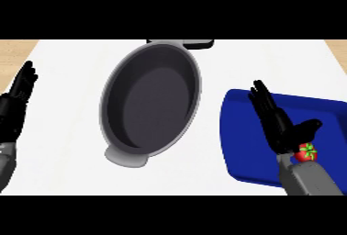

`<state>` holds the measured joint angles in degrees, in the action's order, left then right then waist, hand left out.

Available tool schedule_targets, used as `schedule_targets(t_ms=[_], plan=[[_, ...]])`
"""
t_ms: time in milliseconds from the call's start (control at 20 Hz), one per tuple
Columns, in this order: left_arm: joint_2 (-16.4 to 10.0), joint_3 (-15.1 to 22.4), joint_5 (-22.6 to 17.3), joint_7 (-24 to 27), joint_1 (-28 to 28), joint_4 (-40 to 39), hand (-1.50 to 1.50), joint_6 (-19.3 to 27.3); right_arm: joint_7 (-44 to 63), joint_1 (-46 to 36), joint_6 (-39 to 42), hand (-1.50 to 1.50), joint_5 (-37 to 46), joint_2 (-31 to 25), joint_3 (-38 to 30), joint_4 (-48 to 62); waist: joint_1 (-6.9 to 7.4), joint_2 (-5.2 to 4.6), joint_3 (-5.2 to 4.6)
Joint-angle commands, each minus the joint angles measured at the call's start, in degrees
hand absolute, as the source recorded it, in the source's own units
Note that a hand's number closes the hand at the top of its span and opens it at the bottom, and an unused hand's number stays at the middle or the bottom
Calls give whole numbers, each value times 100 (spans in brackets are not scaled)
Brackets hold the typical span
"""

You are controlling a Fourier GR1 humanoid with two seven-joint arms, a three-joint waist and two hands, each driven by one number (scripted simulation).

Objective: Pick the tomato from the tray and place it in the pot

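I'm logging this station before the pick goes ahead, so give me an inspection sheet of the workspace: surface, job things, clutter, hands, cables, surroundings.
Surface: white counter, nothing spilled on it.
Job's things: tomato lies on the blue tray at the right, partly hidden by the right wrist; grey oval pot at the centre, nothing in it.
Clutter: a black object behind the pot, partly in view at the top edge.
Hands: right hand open above the tray, fingers straight, not curled round the tomato; left hand open, resting at the left edge.
Cables: nothing seen.
Surroundings: tan strips beyond the counter's far corners.
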<state>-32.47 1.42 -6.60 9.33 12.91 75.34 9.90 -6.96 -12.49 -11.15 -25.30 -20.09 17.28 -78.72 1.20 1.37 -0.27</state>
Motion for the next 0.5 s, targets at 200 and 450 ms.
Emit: schedule_targets(t_ms=[200,450], plan=[[53,25,320,-814,-699,-346,0,412,303,275,-1161,150,346,-676,-967,-154,-259,-120,20],[127,-52,-25,-1551,-904,-499,0,305,132,521,-3646,-150,1725,-1219,-1698,554,-492,-110,0]])
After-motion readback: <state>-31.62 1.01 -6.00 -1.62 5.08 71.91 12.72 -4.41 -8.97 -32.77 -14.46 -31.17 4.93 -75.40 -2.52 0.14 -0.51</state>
